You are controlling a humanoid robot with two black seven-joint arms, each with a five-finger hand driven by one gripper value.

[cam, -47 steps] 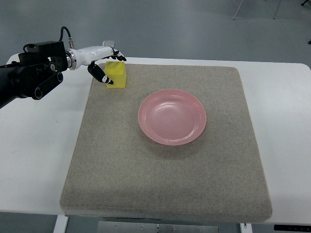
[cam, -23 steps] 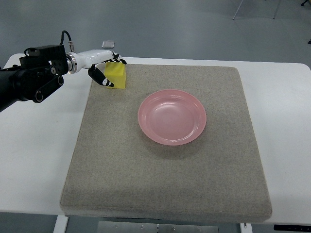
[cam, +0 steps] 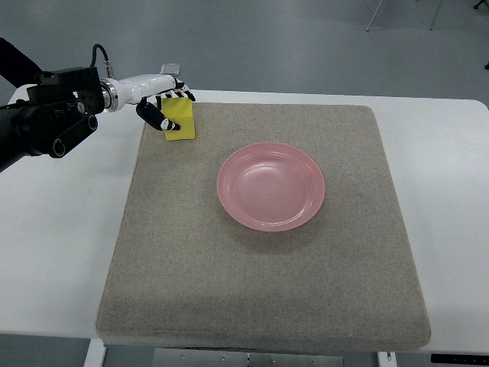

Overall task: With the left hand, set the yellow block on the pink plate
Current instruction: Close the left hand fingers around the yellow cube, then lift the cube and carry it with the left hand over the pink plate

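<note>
Your left hand (cam: 163, 107) has its fingers curled around the yellow block (cam: 180, 120), up and to the left of the pink plate (cam: 271, 185).

The yellow block (cam: 180, 121) sits tilted at the mat's (cam: 229, 306) far left corner, pinched in the left hand (cam: 160, 103), thumb on its near side and fingers over the top. The pink plate (cam: 271, 185), round and shallow, lies empty mid-mat, well apart from the block.
</note>
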